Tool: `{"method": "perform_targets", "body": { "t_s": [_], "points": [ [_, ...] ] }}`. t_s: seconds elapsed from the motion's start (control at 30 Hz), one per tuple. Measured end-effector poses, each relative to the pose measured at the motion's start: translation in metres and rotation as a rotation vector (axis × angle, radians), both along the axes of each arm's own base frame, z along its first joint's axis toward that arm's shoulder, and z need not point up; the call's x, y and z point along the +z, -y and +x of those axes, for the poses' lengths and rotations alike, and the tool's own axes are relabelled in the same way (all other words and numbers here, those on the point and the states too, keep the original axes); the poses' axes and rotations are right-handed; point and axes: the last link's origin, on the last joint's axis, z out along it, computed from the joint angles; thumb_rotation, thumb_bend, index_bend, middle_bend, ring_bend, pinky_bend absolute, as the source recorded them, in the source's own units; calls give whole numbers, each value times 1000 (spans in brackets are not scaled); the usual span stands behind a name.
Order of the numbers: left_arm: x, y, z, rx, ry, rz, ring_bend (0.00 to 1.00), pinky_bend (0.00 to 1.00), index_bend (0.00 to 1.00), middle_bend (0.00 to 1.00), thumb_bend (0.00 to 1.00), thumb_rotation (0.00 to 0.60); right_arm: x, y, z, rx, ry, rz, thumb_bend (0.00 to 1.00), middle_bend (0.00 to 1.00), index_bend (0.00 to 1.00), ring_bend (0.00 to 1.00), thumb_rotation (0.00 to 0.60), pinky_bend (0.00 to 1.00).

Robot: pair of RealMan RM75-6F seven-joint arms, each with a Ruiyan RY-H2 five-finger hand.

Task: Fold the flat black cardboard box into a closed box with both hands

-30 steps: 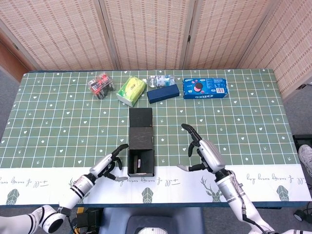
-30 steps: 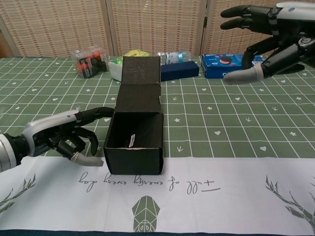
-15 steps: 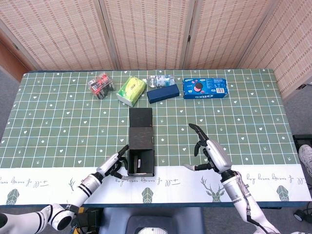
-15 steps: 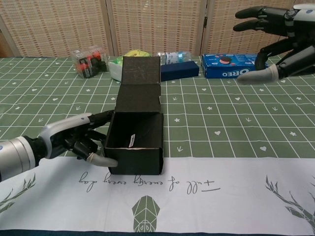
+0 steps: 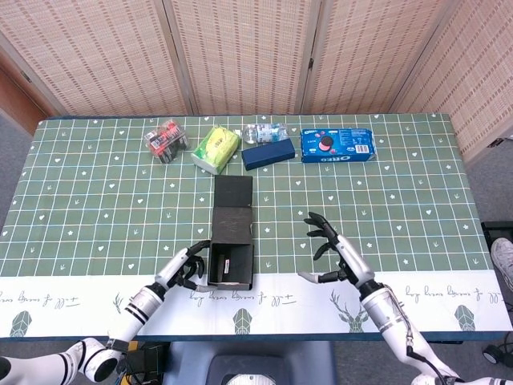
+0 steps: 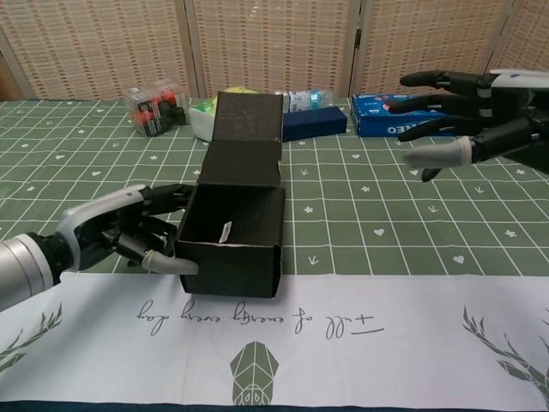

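The black cardboard box (image 5: 231, 255) (image 6: 236, 232) stood partly assembled near the front middle of the counter (image 5: 96, 208) (image 6: 360, 206), its open mouth facing up and its base straddling the boundary between the green gridded cloth and the white printed strip (image 5: 272, 301) (image 6: 343, 335) along the front edge. Its lid flap (image 5: 233, 192) (image 6: 250, 115) remained unfolded, extending from the far edge of the box toward the back of the counter. A small white tag (image 6: 225, 232) was visible inside the box.

The left hand (image 5: 183, 269) (image 6: 120, 236) lay against the left wall of the box, fingers curled toward it and the thumb tip at the lower left front corner; it touched the box, though whether it actually gripped the wall could not be determined. The right hand (image 5: 337, 250) (image 6: 467, 116) was released, fingers spread, held above the counter well apart from the box on its right side.

Along the back of the counter stood a clear container of red and dark items (image 5: 166, 140) (image 6: 154, 106), a yellow-green packet (image 5: 216, 149), a plastic bottle lying on its side (image 5: 268, 130), a dark blue box (image 5: 268, 153) (image 6: 313, 123) and a blue Oreo packet (image 5: 337, 145) (image 6: 390, 116).
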Motion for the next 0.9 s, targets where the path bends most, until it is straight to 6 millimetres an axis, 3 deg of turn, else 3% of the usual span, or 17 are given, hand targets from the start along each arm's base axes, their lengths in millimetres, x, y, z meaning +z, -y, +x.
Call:
{"method": "perform_targets", "body": {
  "t_s": [0.37,0.6,0.9],
  "points": [
    [40,6,15,-93,68,40,640,870,262,295,111,600,-27,30,-2,-177,373,204,56,0,0,29,600,173],
    [51,16,30,-139,91,20,639,870,262,295,111,600,-55,54,25,-158,532,264,2,0,0,20,600,166],
    [51,18,38,-158,82,-18,637,870,262,295,111,600,-67,57,62,-20,595,279,0,0,0,20,600,167]
  ]
}}
